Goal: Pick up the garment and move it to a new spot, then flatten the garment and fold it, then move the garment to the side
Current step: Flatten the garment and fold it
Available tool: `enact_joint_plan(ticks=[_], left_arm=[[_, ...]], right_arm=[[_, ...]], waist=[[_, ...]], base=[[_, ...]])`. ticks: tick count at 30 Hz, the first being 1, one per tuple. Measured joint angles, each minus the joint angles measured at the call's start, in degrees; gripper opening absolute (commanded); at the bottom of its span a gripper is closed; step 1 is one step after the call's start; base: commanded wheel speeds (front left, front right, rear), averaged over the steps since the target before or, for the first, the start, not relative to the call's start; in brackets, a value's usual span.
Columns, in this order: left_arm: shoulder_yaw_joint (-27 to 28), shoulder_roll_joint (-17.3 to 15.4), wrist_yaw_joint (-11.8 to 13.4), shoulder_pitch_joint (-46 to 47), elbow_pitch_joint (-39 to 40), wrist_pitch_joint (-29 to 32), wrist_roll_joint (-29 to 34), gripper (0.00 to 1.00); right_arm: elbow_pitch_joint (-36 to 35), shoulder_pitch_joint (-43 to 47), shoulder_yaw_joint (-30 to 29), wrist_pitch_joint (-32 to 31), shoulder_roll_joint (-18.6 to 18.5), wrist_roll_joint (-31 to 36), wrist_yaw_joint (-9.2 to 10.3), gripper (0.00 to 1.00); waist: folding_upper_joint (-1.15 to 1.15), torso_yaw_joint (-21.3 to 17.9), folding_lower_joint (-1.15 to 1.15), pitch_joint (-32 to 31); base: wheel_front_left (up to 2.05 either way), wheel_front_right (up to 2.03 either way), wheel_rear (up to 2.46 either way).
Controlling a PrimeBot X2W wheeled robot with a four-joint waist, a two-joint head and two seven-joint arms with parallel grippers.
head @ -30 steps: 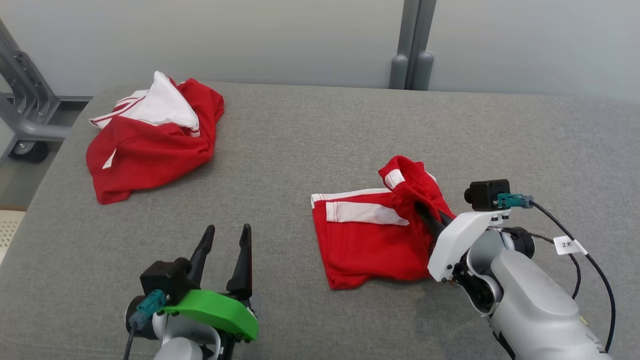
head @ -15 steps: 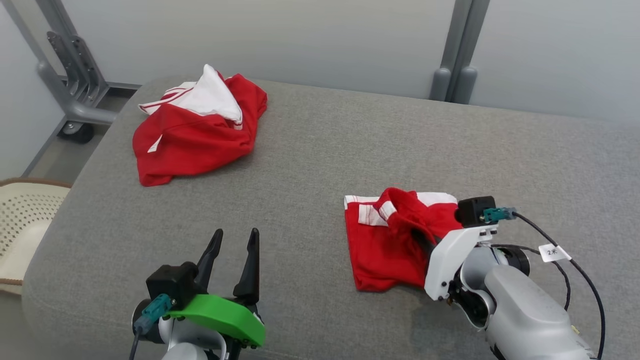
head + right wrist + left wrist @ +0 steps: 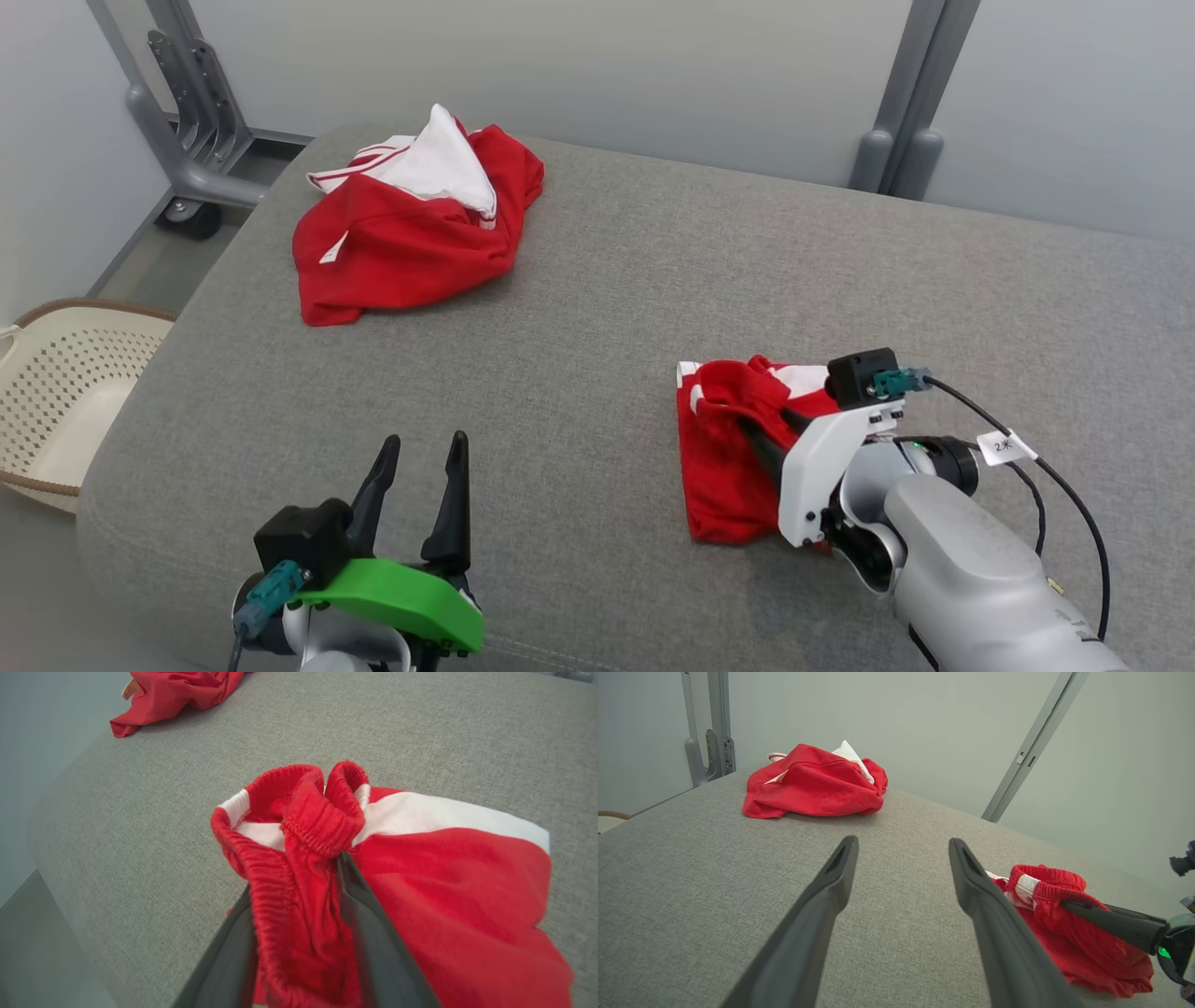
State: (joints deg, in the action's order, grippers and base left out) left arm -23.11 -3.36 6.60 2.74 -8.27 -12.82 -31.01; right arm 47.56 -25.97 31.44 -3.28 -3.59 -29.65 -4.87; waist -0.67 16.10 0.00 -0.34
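The garment (image 3: 724, 476) is a pair of red shorts with white stripes, lying folded over itself on the grey cushion (image 3: 607, 289) at the right. My right gripper (image 3: 767, 425) rests on it, its fingers parted, with the bunched elastic waistband (image 3: 322, 826) lying between and over them. The right wrist view shows the garment (image 3: 467, 882) close up with the right gripper (image 3: 294, 872) under the red fold. My left gripper (image 3: 424, 439) hovers open and holding nothing near the front edge, well left of the garment (image 3: 1087, 947). In its own view the left gripper (image 3: 902, 842) points over bare cushion.
A second red and white garment (image 3: 411, 233) lies crumpled at the far left corner of the cushion. A cream perforated basket (image 3: 56, 392) stands on the floor beyond the left edge. A grey metal frame (image 3: 187, 121) and twin posts (image 3: 896, 103) stand by the back wall.
The head camera has swung left, shifting the whole picture. My right gripper carried the waistband across the shorts, which now lie narrower, and its jaws have parted. The left gripper stayed open.
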Motion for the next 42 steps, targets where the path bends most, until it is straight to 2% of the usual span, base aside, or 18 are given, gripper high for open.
enact_joint_plan(ticks=[11,17,23,26,29,38,40,42], left_arm=[[1.2,-0.1,0.1,-0.9,1.5,0.0,0.0,1.0],[1.5,-0.3,0.2,-1.4,1.8,0.0,0.1,1.0],[1.0,-0.3,0.2,-1.5,2.9,0.3,1.0,1.0],[0.6,-0.3,0.2,-1.5,3.5,0.8,1.4,1.0],[0.4,-0.3,0.2,-1.5,4.1,1.3,1.8,1.0],[0.5,-0.4,0.2,-1.5,5.4,2.0,3.0,1.0],[0.5,-0.4,0.2,-1.5,5.4,2.2,3.1,1.0],[0.5,-0.4,0.2,-1.4,5.4,2.2,3.1,1.0]], right_arm=[[-2.6,-2.0,3.0,2.8,0.1,1.9,-0.11,1.0],[-4.2,-3.3,1.6,5.3,0.1,1.6,-0.04,1.0],[-3.4,-3.7,-1.8,6.5,-1.5,0.7,1.52,1.0],[-2.3,-2.5,-3.8,7.3,-3.5,-0.9,2.47,1.0],[-0.8,-0.5,-5.1,7.4,-4.5,-2.1,2.53,1.0],[2.2,3.1,-7.3,7.8,-4.6,-5.6,2.31,1.0],[2.4,3.1,-8.3,7.9,-4.4,-6.9,1.34,1.0],[2.6,3.1,-9.0,8.1,-3.8,-8.3,1.27,1.0]], waist=[[0.0,-3.8,0.0,-0.2],[0.0,-5.8,0.0,-0.4],[0.0,-7.4,0.0,-0.7],[0.0,-7.3,0.0,-0.5],[0.0,-6.8,0.0,0.0],[0.0,-4.2,0.0,1.8],[0.0,-3.5,0.0,2.2],[0.0,-2.8,0.0,2.6]], base=[[0.0,0.0,0.0],[0.0,0.0,0.0],[0.0,0.0,0.0],[0.0,0.0,0.0],[0.0,0.0,0.0],[0.0,0.0,0.0],[0.0,0.0,0.0],[0.0,0.0,0.0]])
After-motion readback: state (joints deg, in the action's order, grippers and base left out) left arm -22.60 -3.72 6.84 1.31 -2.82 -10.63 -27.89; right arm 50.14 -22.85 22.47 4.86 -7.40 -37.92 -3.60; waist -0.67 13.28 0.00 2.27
